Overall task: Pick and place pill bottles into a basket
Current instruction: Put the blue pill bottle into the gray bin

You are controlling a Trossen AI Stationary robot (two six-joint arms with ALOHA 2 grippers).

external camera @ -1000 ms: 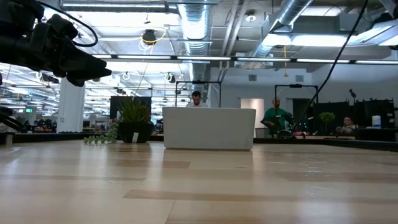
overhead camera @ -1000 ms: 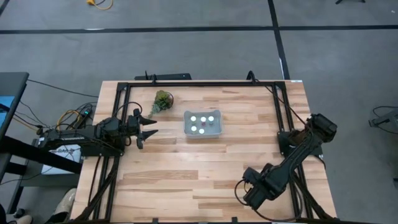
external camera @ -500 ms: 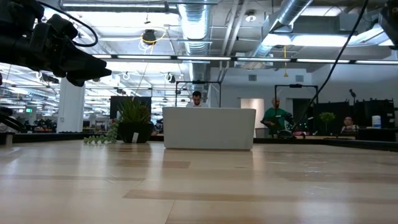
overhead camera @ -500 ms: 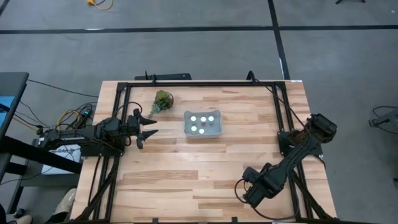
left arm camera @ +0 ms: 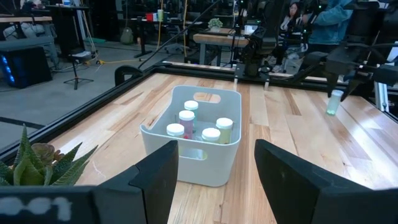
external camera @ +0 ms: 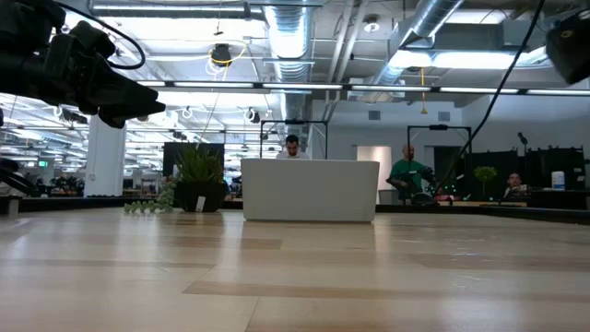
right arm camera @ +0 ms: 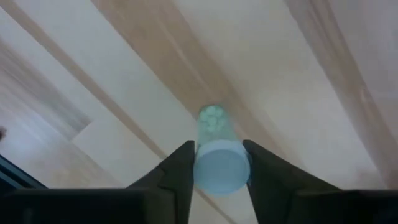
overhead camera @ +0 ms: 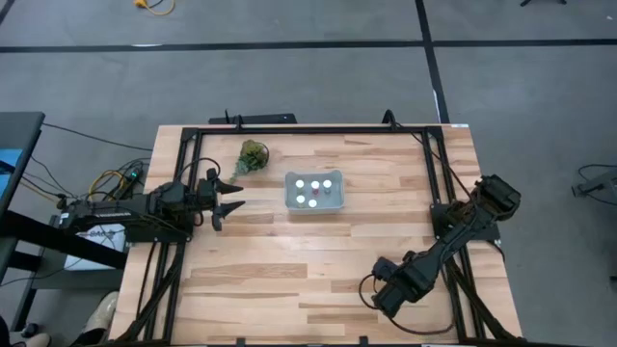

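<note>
Five bottles [left arm camera: 210, 134] stand in the basket [overhead camera: 314, 192]. Right gripper [right arm camera: 219, 163], at the worktop's [overhead camera: 270, 260] 5 o'clock, grasps a sixth bottle [right arm camera: 219, 165]. Left gripper [overhead camera: 231, 195], released, waits at 9 o'clock.

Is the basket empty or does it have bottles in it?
Not empty. The basket holds five bottles, white caps up, standing upright inside. A sixth bottle is outside it, between the right gripper's fingers.

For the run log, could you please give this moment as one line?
right gripper: shut on bottle, above table | left gripper: open, facing basket | basket: five bottles
</note>
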